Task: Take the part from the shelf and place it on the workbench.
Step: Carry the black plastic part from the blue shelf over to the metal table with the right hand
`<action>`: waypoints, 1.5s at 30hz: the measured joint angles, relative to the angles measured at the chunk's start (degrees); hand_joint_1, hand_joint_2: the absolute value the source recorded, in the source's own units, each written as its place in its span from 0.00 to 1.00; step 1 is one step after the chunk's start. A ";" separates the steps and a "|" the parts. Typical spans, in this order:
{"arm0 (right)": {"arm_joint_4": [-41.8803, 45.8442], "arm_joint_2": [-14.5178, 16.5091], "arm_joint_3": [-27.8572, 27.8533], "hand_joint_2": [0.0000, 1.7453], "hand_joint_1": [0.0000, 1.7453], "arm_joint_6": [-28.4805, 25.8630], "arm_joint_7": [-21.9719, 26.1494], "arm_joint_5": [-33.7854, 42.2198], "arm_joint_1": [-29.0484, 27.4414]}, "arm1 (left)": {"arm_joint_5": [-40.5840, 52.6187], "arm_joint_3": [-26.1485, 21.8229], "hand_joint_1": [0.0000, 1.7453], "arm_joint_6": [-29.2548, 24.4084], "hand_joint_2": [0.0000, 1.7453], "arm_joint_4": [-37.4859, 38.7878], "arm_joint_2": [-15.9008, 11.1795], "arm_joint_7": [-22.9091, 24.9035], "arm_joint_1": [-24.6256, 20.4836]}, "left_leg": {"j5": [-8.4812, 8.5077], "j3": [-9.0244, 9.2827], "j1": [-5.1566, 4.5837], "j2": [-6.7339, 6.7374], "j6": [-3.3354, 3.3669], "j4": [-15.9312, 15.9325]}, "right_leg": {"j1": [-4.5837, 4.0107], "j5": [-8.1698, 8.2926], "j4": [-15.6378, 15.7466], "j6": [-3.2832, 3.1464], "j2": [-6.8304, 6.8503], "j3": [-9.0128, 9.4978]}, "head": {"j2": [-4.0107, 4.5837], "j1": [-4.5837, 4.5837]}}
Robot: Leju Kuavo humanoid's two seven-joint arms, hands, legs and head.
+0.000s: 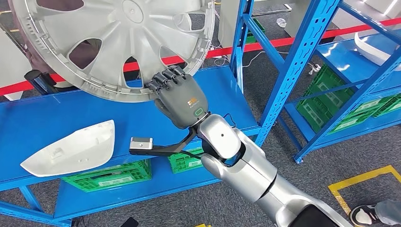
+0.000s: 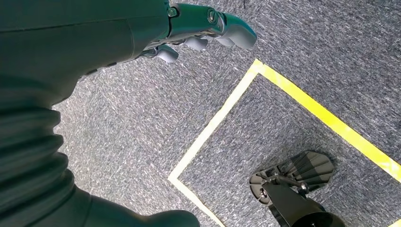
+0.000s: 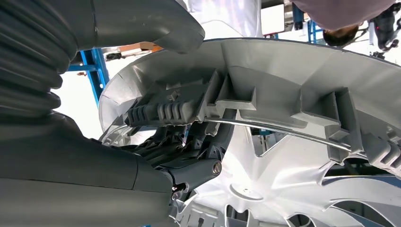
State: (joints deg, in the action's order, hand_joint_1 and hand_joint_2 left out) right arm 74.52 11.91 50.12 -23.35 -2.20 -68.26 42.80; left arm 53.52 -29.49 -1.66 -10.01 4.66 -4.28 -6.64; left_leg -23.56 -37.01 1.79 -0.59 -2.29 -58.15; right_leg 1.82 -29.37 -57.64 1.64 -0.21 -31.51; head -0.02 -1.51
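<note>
Head view, left side: a white moulded cover (image 1: 71,150) is laid flat on the blue shelf board (image 1: 52,113), well apart from the robot's hand. Green crates (image 1: 111,176) are stowed on the level beneath it.

Upper left to centre: the part, a large silver wheel cover (image 1: 113,42), is held tilted above the shelf board, its lower rim clear of the surface. Through one spoke opening a person's dark clothing is seen behind it.

Centre: the wheel cover's lower rim is gripped by the right hand (image 1: 177,97), fingers (image 1: 165,80) curled over the edge. In the right wrist view the rim (image 3: 265,113) is seen clamped between the thumb (image 3: 142,23) and the darker fingers (image 3: 189,163), with the wire retaining ring running along the inside.

Right: a second blue rack (image 1: 331,71) is stood on grey carpet, with green crates and a white part on it.

Left wrist view: the left hand (image 2: 203,28) is hung over grey carpet (image 2: 132,127) and yellow floor tape (image 2: 217,118); nothing is held, fingers loosely extended.
</note>
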 joint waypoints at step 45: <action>0.80 -0.68 0.02 1.00 1.00 0.18 -0.01 -0.35 -0.59 | -0.80 -3.22 0.00 1.16 1.00 -0.04 0.38 -0.79 -0.17 | 1.61 0.10 0.26 0.43 1.50 1.60 | 0.01 -7.54 -15.55 0.43 0.02 -6.86 | 0.00 0.27</action>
State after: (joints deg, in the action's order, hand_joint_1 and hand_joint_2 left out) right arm 75.32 11.23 50.14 -23.17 -2.21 -68.61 42.21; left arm 52.72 -32.71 -0.50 -10.05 5.04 -5.08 -6.81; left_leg -21.95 -36.91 2.05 -0.16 -0.79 -56.55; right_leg 1.83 -36.92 -73.18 2.07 -0.20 -38.37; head -0.02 -1.24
